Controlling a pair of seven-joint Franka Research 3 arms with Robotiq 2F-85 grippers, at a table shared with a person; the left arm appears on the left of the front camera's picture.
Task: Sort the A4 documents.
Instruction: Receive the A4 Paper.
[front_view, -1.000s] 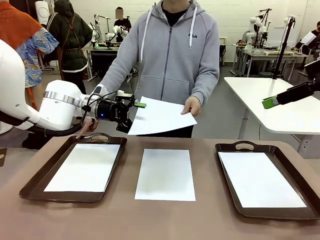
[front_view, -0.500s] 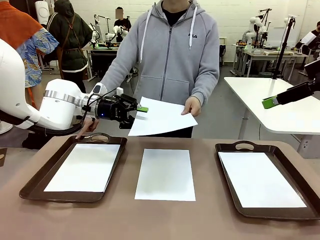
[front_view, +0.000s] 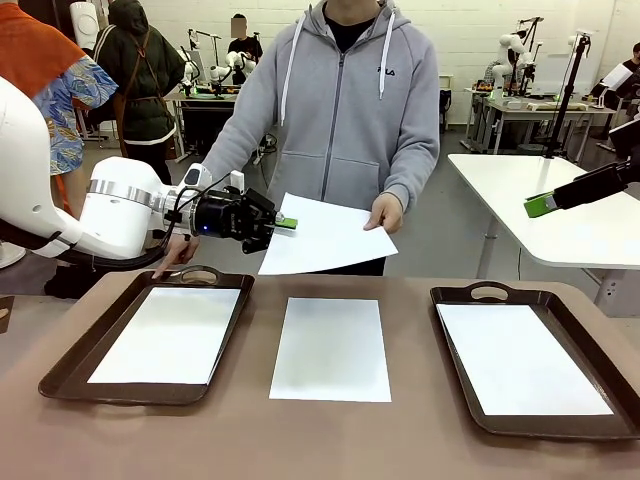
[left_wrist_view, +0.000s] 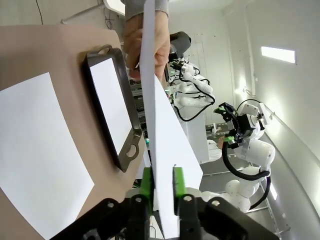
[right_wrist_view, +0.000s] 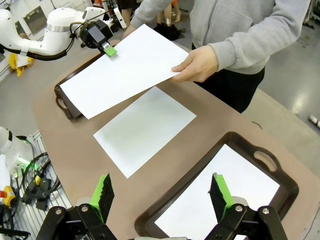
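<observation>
A person across the table holds out one A4 document (front_view: 330, 235) by its right edge with a hand (front_view: 383, 212). My left gripper (front_view: 285, 222) is shut on the left edge of this sheet, up in the air. In the left wrist view the sheet (left_wrist_view: 170, 145) runs edge-on between the green pads (left_wrist_view: 146, 182). Another A4 document (front_view: 330, 348) lies flat on the table's middle. My right gripper (right_wrist_view: 162, 195) hangs open and holds nothing, above the right tray (right_wrist_view: 265, 160). The right wrist view also shows the held sheet (right_wrist_view: 130, 67) and my left gripper (right_wrist_view: 109, 50) on it.
A brown handled tray (front_view: 60, 375) at the left and another (front_view: 470, 292) at the right each hold a white sheet. The person's other hand (front_view: 175, 258) rests by the left tray's handle. A white side table (front_view: 560, 230) stands at the far right.
My left gripper's jaws have closed onto the edge of the sheet that the person holds. The sheet has barely moved. My right arm has stayed still.
</observation>
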